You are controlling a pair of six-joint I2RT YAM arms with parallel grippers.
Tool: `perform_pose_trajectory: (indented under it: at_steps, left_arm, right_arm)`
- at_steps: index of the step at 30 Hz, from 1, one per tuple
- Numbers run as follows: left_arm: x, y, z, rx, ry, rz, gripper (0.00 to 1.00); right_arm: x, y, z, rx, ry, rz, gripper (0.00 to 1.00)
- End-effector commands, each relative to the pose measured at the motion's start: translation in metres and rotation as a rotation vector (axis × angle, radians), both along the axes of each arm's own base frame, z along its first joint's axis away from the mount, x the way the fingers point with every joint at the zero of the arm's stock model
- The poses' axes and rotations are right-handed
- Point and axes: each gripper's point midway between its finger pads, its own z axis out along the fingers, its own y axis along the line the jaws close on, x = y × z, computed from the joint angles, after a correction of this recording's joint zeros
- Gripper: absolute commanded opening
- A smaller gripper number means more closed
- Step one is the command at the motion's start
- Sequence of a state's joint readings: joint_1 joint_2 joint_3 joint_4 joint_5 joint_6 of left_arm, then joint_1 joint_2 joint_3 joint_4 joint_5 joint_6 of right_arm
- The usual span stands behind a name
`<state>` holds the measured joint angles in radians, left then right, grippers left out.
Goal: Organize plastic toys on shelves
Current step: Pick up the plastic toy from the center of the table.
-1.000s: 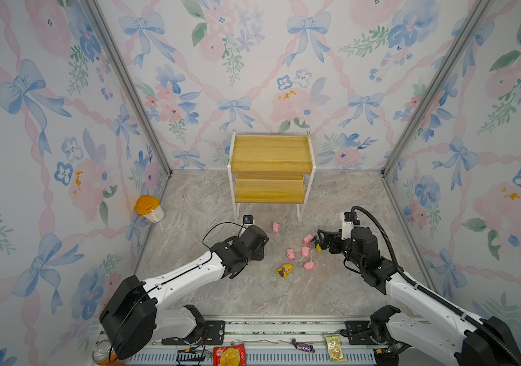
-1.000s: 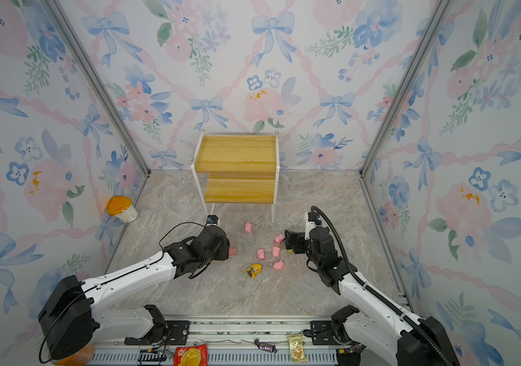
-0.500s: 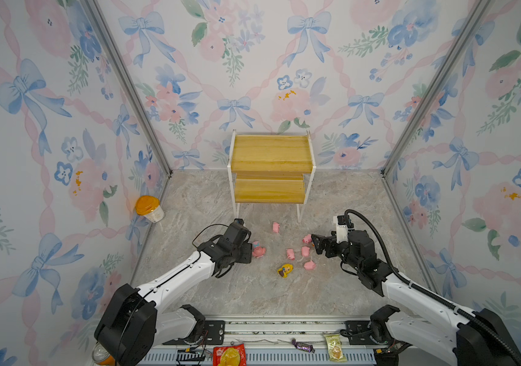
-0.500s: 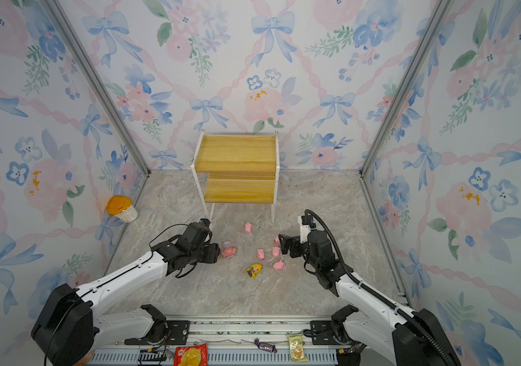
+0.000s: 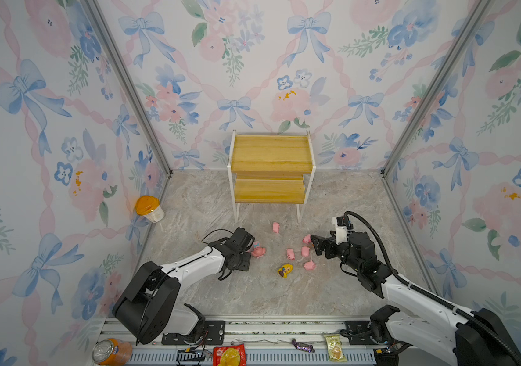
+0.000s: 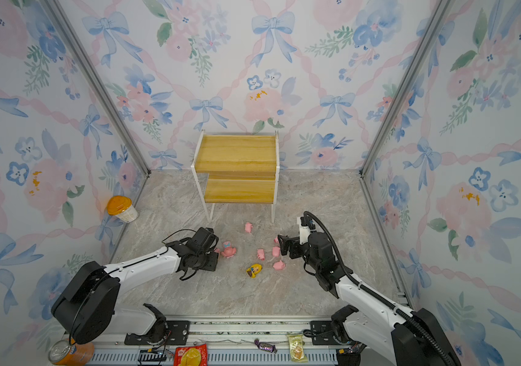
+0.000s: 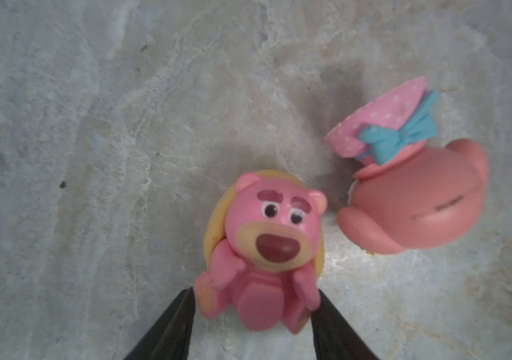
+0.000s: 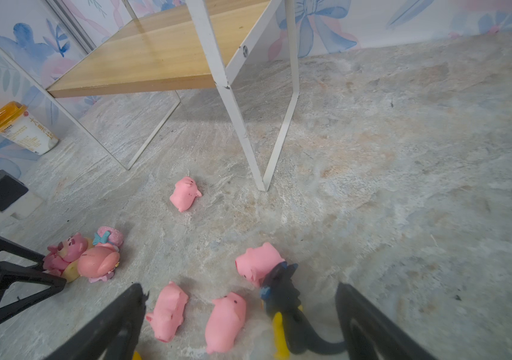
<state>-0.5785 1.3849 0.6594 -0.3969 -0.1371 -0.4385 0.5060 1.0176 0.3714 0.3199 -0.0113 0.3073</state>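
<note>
left fingers (image 7: 181, 311) are low on the desk (image 5: 253, 294), one each side of a pink bear (image 7: 267, 237) on a yellow base. tips sit right against its feet. can't tell if they're clamped or just bracketing it. bear rests on the desk. just beside it is a pink figure (image 7: 404, 199) with a dotted hat and blue bow, tipped over.

right fingers (image 8: 351, 305) are spread wide, gripping nothing, low over the toy cluster. between them in the right wrist view: a pig (image 8: 167, 311), a second pig (image 8: 225, 321) and a black-and-yellow creature (image 8: 282, 302). a third pig (image 8: 259, 261) sits just behind the creature.

in a top view, a yellow-haired doll (image 5: 285, 270) lies nearer the robot, with a fourth pig (image 5: 309, 265) near it. a lone pig (image 5: 275, 227) sits near a front leg of the rack (image 5: 270, 190).

rack is a two-step unit against the back wall. all toys seen are on the desk in front of it.

orange-lidded cup (image 5: 150, 209) stands by the left wall, well apart from the toys.
</note>
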Motion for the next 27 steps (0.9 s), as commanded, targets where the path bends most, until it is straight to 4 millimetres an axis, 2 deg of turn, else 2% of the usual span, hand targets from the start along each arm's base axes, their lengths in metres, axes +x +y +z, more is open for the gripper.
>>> perform_pose_trajectory:
  at_steps: [1,5,10,17,19,20,23,27]
  left_arm:
    - [0.012,-0.004,0.009,-0.012,-0.043,-0.050,0.63]
    - [0.025,-0.014,0.014,-0.015,-0.066,-0.101,0.65]
    - [0.024,-0.023,0.002,-0.023,-0.014,-0.153,0.64]
    - [0.019,-0.016,-0.012,-0.003,0.022,-0.119,0.59]
    - [0.017,-0.014,-0.015,-0.001,0.021,-0.105,0.56]
    - [0.017,-0.012,-0.015,0.005,0.016,-0.094,0.51]
    - [0.024,-0.010,-0.005,0.005,-0.035,-0.064,0.42]
    - [0.033,-0.012,0.012,-0.008,-0.109,-0.053,0.39]
  right_arm:
    - [-0.003,0.007,0.001,0.007,-0.020,0.037,0.98]
    - [-0.003,0.010,0.001,0.014,-0.025,0.054,0.98]
    - [-0.003,0.008,0.000,0.000,-0.027,0.044,0.98]
    - [-0.002,0.008,-0.003,-0.004,-0.026,0.043,0.98]
    - [-0.002,0.008,-0.003,-0.004,-0.026,0.041,0.98]
    - [-0.002,0.008,-0.004,-0.004,-0.026,0.042,0.98]
    - [-0.002,0.008,-0.004,-0.002,-0.028,0.039,0.98]
    - [-0.002,0.007,-0.004,-0.003,-0.030,0.036,0.98]
